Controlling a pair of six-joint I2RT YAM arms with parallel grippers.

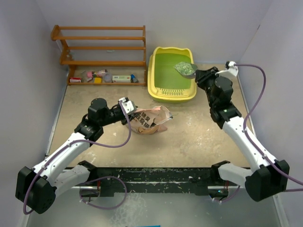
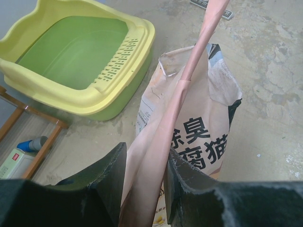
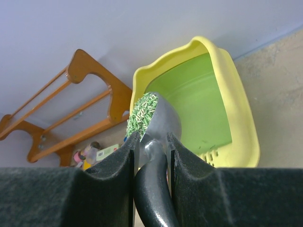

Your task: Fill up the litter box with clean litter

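**A loaded scoop over a bare box**

The right gripper [image 3: 151, 146] is clamped on the dark handle of the grey metal scoop [image 3: 161, 124], with one jaw pressed against each side of it. The scoop's bowl carries a heap of the clean litter [image 3: 140, 112], pale green granules piled up to its edge. In the top view the bowl hangs over the right half of the litter box [image 1: 154, 82], above the green floor and not touching it.

The box's green floor looks bare in all three views (no granules can be made out on it). My reading is that the filling has hardly begun. This scoopful has not yet been tipped out, and one load would cover only a small patch of that floor, so a good many more trips look likely.

The left gripper [image 2: 144, 165] has the folded top edge of the pink printed bag [image 2: 199, 137] between its part-open jaws. The bag lies on its side on the table [image 1: 199, 137] in front of the litter box, near the slotted front lip but apart from it, with its torn mouth gaping to the right. That position seems meant to keep the bag steady and open for the scoop's next dip.
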